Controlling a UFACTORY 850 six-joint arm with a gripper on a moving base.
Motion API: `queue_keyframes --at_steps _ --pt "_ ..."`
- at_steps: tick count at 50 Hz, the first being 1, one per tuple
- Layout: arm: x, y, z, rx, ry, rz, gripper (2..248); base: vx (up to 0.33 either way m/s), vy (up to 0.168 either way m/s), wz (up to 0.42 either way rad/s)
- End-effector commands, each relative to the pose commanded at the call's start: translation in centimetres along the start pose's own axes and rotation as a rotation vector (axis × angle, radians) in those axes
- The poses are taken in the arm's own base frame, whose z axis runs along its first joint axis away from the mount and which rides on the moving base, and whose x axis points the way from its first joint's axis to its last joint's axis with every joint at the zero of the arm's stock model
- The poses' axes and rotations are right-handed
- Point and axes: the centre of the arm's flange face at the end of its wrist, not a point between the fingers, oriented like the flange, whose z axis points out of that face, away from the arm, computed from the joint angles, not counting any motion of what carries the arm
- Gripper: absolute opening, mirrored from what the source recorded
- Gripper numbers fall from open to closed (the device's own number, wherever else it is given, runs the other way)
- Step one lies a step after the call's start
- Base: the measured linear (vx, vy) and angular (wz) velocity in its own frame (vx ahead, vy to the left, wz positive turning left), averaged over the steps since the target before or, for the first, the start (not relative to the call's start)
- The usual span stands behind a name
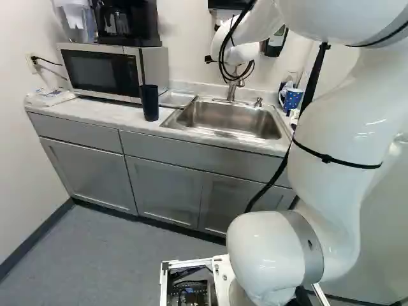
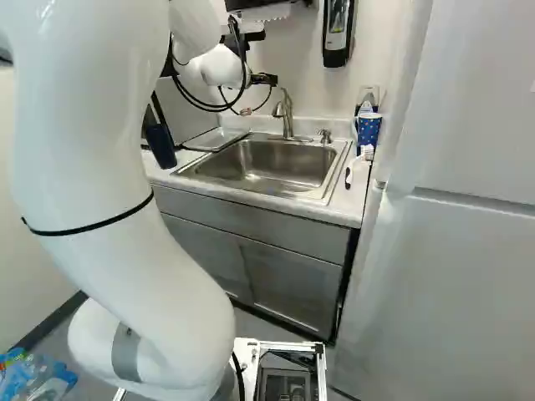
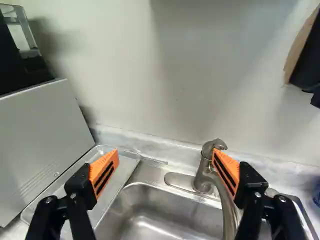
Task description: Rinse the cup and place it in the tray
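The dark cup [image 1: 150,102] stands upright on the counter [image 1: 115,113], left of the sink [image 1: 229,121] and near the tray [image 3: 122,172] but outside it, so placing is still to do. The gripper [image 3: 166,151] is empty, its fingers wide apart by the faucet [image 3: 202,175]. No water shows running; rinsing is probably left too, though whether the cup is already rinsed I cannot tell.
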Motion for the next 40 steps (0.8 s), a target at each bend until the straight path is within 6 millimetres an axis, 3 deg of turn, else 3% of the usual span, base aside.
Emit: queue_keyframes --at_steps 40 --pt "-0.4 2.1 5.2 -0.032 -0.118 0.009 247 0.0 0.0 0.0"
